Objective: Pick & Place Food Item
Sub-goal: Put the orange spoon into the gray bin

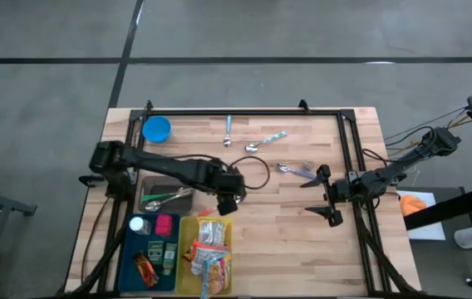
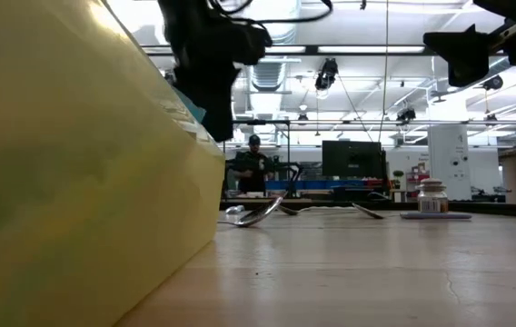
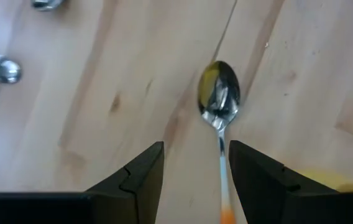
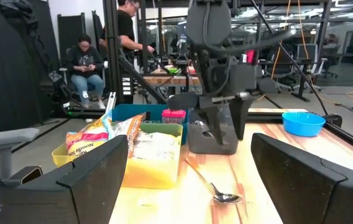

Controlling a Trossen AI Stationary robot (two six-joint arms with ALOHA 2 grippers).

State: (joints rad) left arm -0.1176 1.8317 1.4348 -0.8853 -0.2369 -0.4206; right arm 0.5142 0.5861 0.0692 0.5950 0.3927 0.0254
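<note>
**Desk:** What's the move from here, and how would you do it cleanly?

**Operator:** I'm working the butcher-block wooden table (image 1: 302, 249) from the left side. I read the step as reaching for the orange-handled spoon. The food sits in the yellow plastic bin (image 1: 181, 266) at the near edge, left of centre, so I'd keep clear of it. Then I'd bring the arm down straight on the spoon, not on the heap.

**Desk:** Where's the food relative to your tool?

**Operator:** The crinkly printed snack packets (image 1: 209, 253) lie piled in that bin, just nearward of the left gripper (image 1: 229, 203) and slightly to its left. The two are close but not touching. The gripper's fingers stand partly apart with nothing between them.

**Desk:** And directly under it?

**Operator:** A shiny metal spoon with an orange handle (image 3: 220, 99) lies flat on the wood below the gap. I'd close on it and lift.

**Desk:** The other arm?

**Operator:** The right gripper (image 1: 329, 198) waits right of centre, spread wide and empty.
</note>
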